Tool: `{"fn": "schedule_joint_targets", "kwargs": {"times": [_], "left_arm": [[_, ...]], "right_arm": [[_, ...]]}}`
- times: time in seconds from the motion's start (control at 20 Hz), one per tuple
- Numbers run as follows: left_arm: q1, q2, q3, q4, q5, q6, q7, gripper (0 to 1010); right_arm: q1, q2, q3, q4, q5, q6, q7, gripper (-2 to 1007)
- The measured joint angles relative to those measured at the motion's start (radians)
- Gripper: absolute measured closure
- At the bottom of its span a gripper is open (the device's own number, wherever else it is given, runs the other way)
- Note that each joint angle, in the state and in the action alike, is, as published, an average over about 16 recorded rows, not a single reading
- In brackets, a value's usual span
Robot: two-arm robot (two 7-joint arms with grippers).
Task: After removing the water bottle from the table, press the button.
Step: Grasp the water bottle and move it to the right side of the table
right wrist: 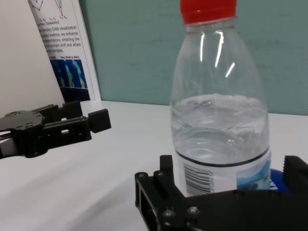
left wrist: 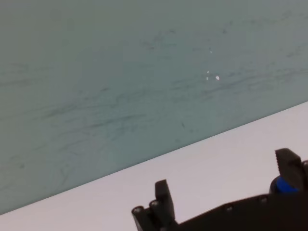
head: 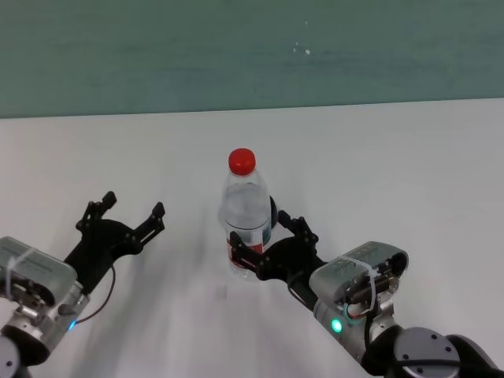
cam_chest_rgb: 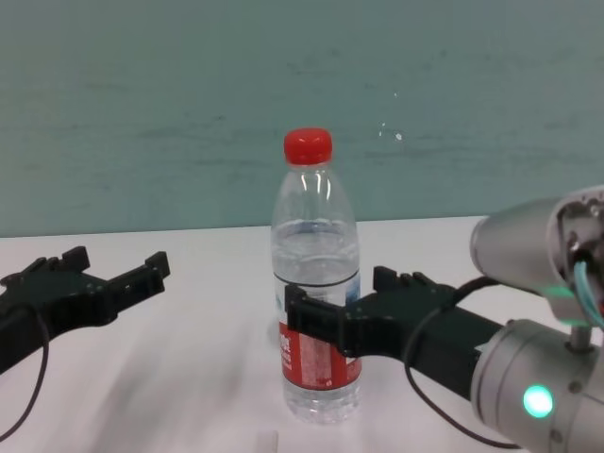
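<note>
The water bottle (head: pixel 242 220), clear with a red cap and a red-and-white label, stands upright on the white table (head: pixel 394 173). My right gripper (head: pixel 266 240) is open, with one finger on each side of the bottle's lower part and a gap at the far finger. The right wrist view shows the bottle (right wrist: pixel 219 120) close up between those fingers. The button is mostly hidden behind the bottle; only a sliver of its blue top (right wrist: pixel 277 179) shows. My left gripper (head: pixel 132 206) is open and empty, left of the bottle and just above the table.
A teal wall (head: pixel 252 55) runs behind the table's far edge. A poster (right wrist: pixel 62 43) hangs on the wall at the side in the right wrist view. Bare tabletop lies to the left, right and far side of the bottle.
</note>
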Motion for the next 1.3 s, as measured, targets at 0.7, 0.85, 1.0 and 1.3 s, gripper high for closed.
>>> {"fn": "schedule_joint_targets", "kwargs": {"times": [0.7, 0.85, 1.0, 1.3], "left_arm": [[0.000, 0.000, 0.000, 0.000, 0.000, 0.000, 0.000, 7], [0.000, 0.000, 0.000, 0.000, 0.000, 0.000, 0.000, 7], [0.000, 0.000, 0.000, 0.000, 0.000, 0.000, 0.000, 7], [0.000, 0.000, 0.000, 0.000, 0.000, 0.000, 0.000, 7]], "right_arm": [[0.052, -0.020, -0.009, 0.055, -0.003, 0.001, 0.003, 2], [0.059, -0.023, -0.011, 0.064, -0.004, 0.002, 0.003, 2], [0.066, -0.027, -0.013, 0.072, -0.005, 0.002, 0.002, 2], [0.077, -0.034, -0.014, 0.087, -0.011, 0.003, -0.004, 2]]}}
